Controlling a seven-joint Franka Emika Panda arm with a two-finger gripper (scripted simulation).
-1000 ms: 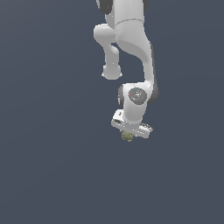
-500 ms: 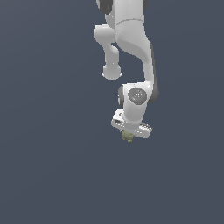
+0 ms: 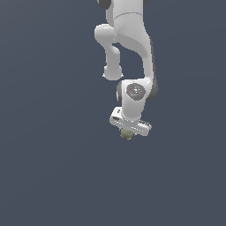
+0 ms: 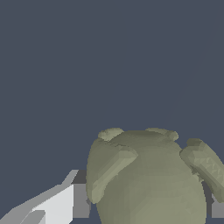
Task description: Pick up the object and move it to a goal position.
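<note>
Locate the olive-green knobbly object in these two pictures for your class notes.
In the exterior view the object sits just below the white claw, near the picture's centre; the wrist view shows it between the claw's fingers.

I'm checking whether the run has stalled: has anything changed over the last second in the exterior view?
Yes, slightly: the arm has shifted, and the claw has moved a little up and to the left with the olive-green object under it, between its fingers. The dark background gives no sign of movement.
</note>
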